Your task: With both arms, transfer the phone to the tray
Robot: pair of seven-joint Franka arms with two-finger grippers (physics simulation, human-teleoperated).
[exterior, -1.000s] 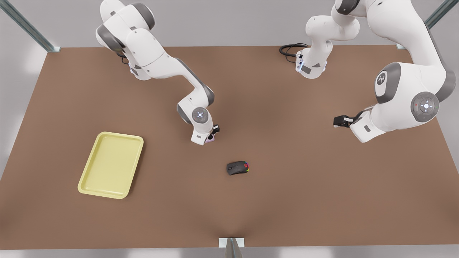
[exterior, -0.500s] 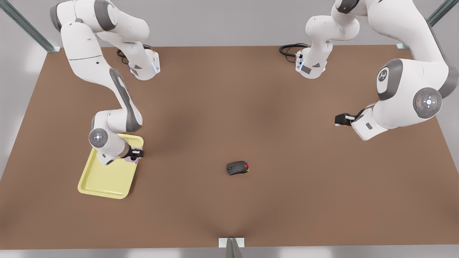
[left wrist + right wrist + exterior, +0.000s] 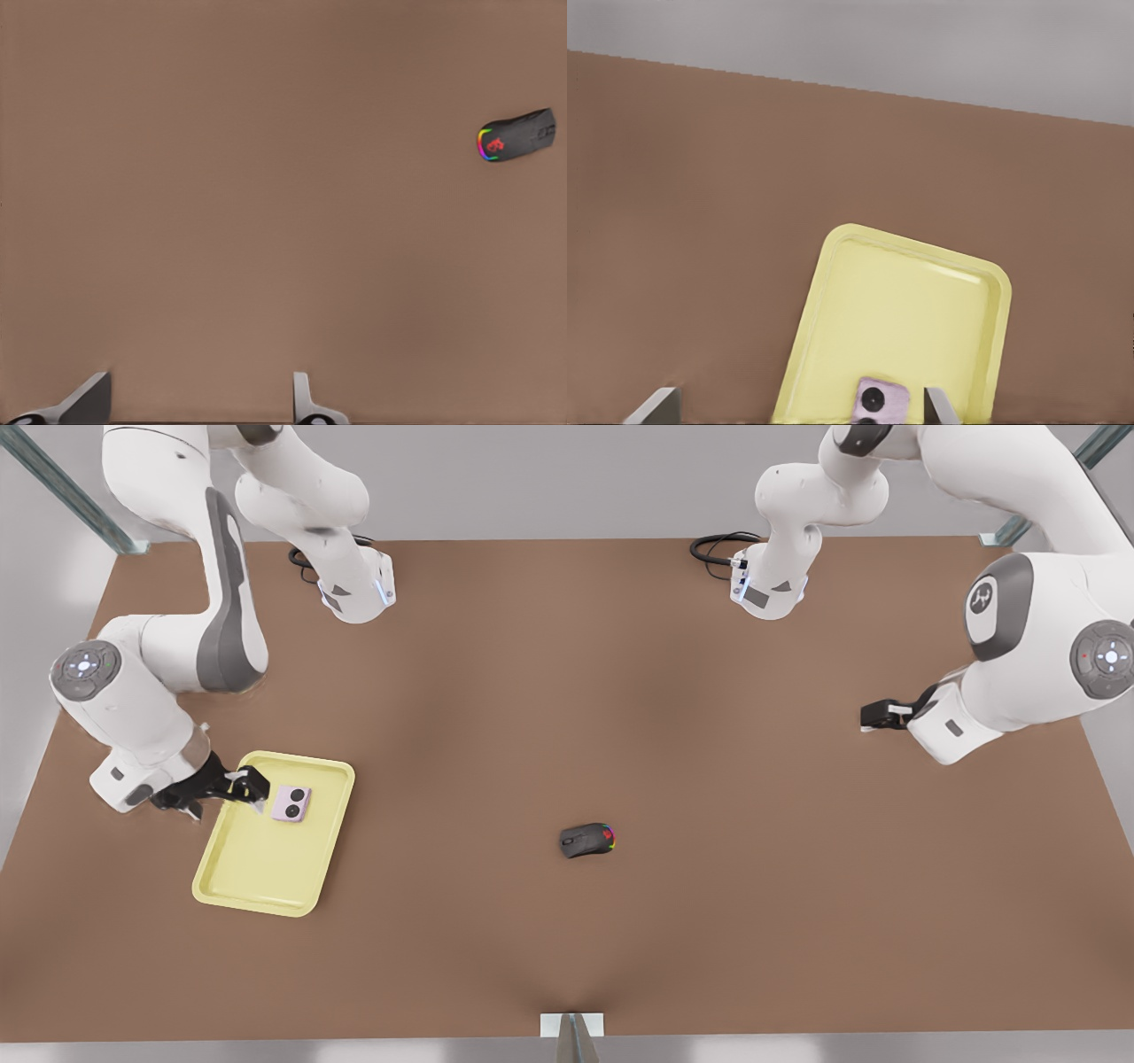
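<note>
Lying flat inside the pale yellow rectangular plastic tray point(image 3: 266, 868), at its far end: the small pale pink folded phone point(image 3: 291, 803), two dark circles facing up. Just beside it, toward the front view's left: the right gripper point(image 3: 252, 788), fingers point(image 3: 937, 407) spread apart and holding nothing, with the phone low between them in the right wrist view. Well apart, at the front view's right: the left gripper point(image 3: 873, 716), waiting above the bare brown table point(image 3: 620, 691), fingers point(image 3: 306, 403) likewise parted and empty. Near the table's middle: a black computer mouse with coloured lights point(image 3: 587, 840).
</note>
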